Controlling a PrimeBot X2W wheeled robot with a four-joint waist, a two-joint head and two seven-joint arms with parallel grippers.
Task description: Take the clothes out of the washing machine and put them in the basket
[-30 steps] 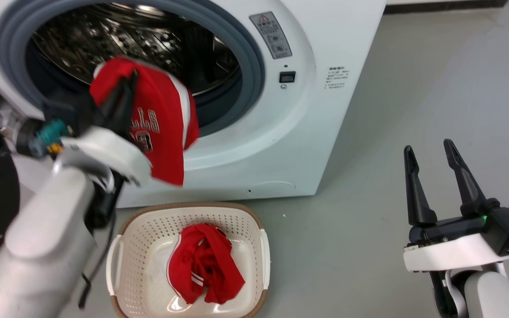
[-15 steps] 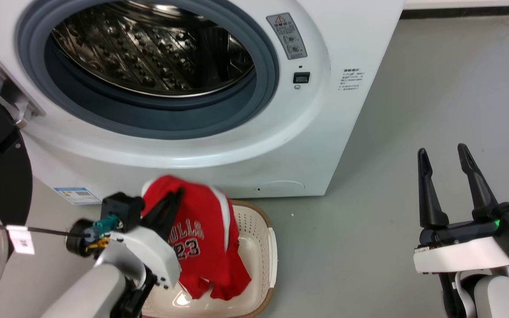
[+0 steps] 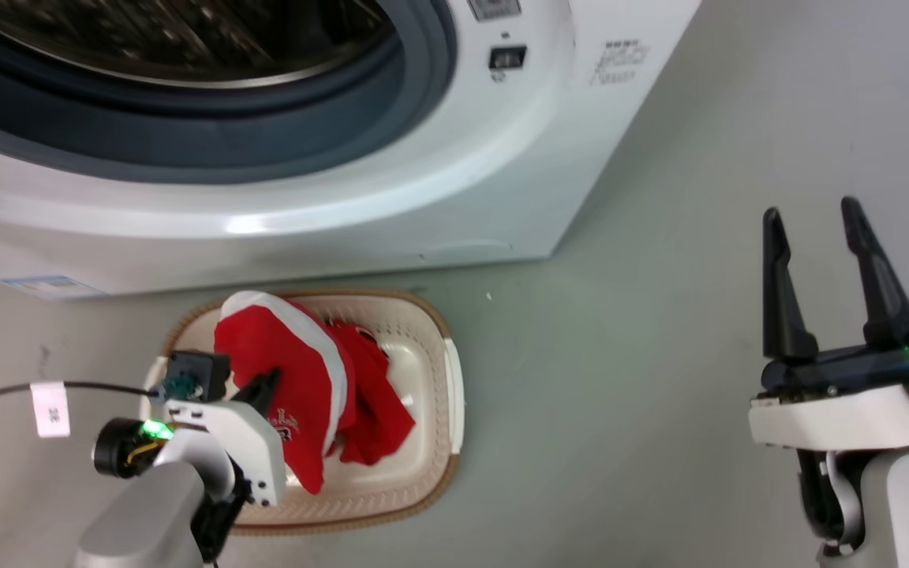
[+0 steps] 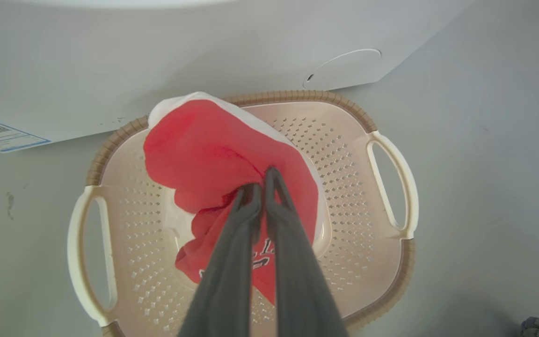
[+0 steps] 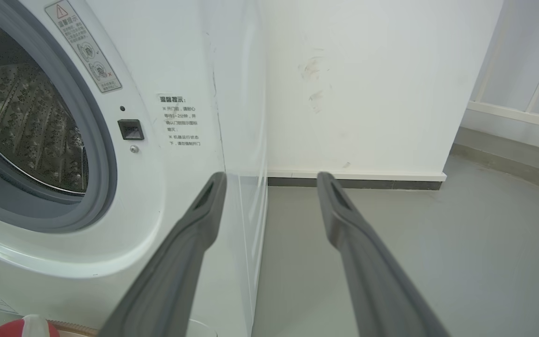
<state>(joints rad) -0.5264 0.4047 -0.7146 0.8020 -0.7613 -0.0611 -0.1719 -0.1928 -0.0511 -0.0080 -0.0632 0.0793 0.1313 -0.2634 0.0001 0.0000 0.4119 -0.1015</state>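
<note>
I read my left gripper [image 4: 262, 180] clamped on the red jersey [image 4: 204, 150]. It drapes below the jaws into the basket [image 4: 353, 154], long axis running from its white-trimmed end beyond the tips back to the lettered end under the fingers. My right gripper [image 3: 811, 207] holds its jaws wide, the washing machine [image 3: 423, 213] ahead-left of them.

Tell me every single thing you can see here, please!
washing machine: one, white with a grey-rimmed opening, behind the basket
basket: one, cream with a brown rim, on the floor
clothes: two, red with white trim; one pinched over the basket, one lying inside
floor: one, grey, all around
wall: one, white, beside the machine
cable tag: one, white, near the left arm
left hand: one, dark fingers, shut on red cloth
right hand: one, dark fingers, open, above the floor
</note>
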